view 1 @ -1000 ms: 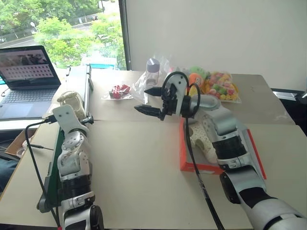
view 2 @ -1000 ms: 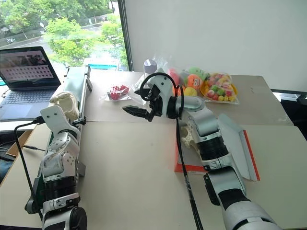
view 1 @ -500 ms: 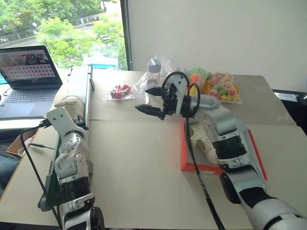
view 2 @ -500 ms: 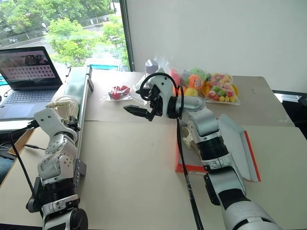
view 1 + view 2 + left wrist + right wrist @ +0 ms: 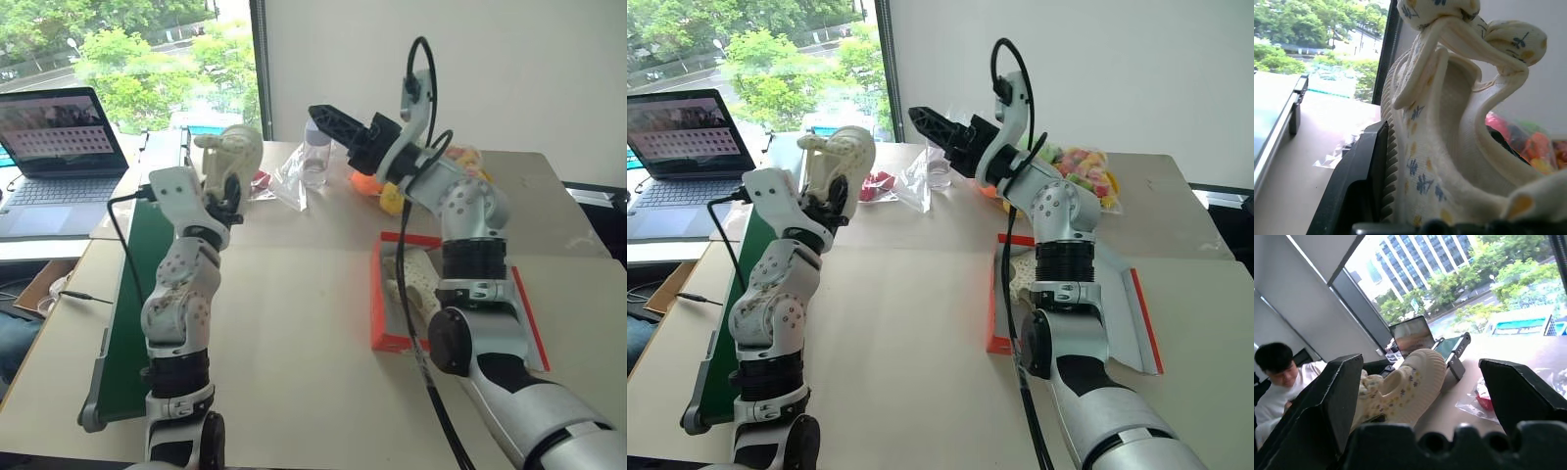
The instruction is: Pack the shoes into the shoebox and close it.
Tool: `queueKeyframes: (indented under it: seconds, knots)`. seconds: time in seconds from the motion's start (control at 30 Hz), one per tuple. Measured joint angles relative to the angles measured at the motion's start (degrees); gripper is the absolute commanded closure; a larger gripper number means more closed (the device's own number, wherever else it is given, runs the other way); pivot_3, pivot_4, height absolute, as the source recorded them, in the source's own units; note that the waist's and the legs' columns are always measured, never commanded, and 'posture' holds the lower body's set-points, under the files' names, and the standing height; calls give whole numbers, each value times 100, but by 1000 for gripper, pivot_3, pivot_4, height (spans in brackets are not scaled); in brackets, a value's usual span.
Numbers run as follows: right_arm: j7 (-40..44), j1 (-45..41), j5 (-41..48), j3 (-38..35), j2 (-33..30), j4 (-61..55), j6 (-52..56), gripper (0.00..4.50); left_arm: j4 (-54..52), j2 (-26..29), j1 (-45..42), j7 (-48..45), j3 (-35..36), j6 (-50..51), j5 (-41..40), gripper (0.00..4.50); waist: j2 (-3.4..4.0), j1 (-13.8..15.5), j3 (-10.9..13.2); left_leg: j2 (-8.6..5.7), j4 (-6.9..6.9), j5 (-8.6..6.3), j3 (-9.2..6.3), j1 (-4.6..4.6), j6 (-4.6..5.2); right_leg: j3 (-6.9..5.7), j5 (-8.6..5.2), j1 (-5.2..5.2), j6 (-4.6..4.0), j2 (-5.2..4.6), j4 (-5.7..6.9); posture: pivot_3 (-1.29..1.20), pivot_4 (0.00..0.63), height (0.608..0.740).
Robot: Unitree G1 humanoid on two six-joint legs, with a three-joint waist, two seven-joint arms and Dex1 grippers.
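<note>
Held aloft in left gripper point(image 5: 227, 192): one cream-white soft cloth shoe with small printed flowers point(image 5: 231, 157) and dots, black fingers point(image 5: 1364, 181) clamped on its side wall, long axis near vertical, one end up. Second cream-white shoe point(image 5: 415, 287) lying inside flat orange-red cardboard shoebox, white inside, lid open point(image 5: 384, 318), on beige table point(image 5: 294, 333).

Key relation: shoebox at roughly 4 o'clock from held shoe in the head views, well apart, across open tabletop. Right gripper point(image 5: 338, 122) raised at 2 o'clock from the shoe, fingers spread wide and empty, aimed toward the shoe; right wrist view shows the shoe framed between its two fingers. Right arm nearer the box. Judgement: a handover to the right gripper or a direct carry to the box both look possible.

Versus one second back: left arm up from over green-topped conveyor point(image 5: 127, 323), shoe now lifted clear; left fingers narrowed onto shoe; right gripper raised, unchanged in spread.
</note>
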Motion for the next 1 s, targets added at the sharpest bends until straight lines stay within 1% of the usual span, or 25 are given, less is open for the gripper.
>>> queueKeyframes:
  seconds: [0.33,0.5,0.73,0.77,0.83,0.87,1.0]
  knots:
    - [-833,55,636,-545,201,-10,554,0,-209,-616,-742,108,-252,339,-504,2106,0,-16,0,2,9,4,-1,-4,12,11,0,5,11,18,-3,0,150,740]
    - [-1009,139,795,-612,204,-44,569,0,-227,-785,-755,174,-317,565,-668,2106,0,-20,0,3,11,5,-2,-4,13,15,0,4,14,24,-1,0,150,740]
    - [-973,139,798,-603,185,-36,564,0,-227,-951,-677,178,-447,771,-817,2106,0,-17,0,3,12,5,-2,-4,14,17,0,4,15,26,-1,0,150,740]
    - [-954,139,809,-605,186,-36,564,536,-226,-981,-678,179,-448,770,-824,2135,0,-16,0,3,12,5,-2,-4,14,17,0,4,15,26,-1,0,150,740]
    - [-891,139,915,-609,186,-37,573,979,-209,-1024,-678,176,-465,770,-826,2135,0,-16,0,2,12,5,-2,-4,14,17,-1,4,15,26,-2,0,150,740]
    - [-848,140,973,-606,186,-48,599,1404,-200,-1031,-678,173,-477,770,-826,2135,0,-16,0,2,12,5,-2,-4,14,18,0,4,15,26,-2,0,150,740]
    - [-841,163,1017,-610,174,-69,673,2699,-200,-1036,-678,148,-476,760,-827,2135,0,-13,0,2,12,5,-2,-4,14,17,-1,4,15,26,-2,0,150,740]
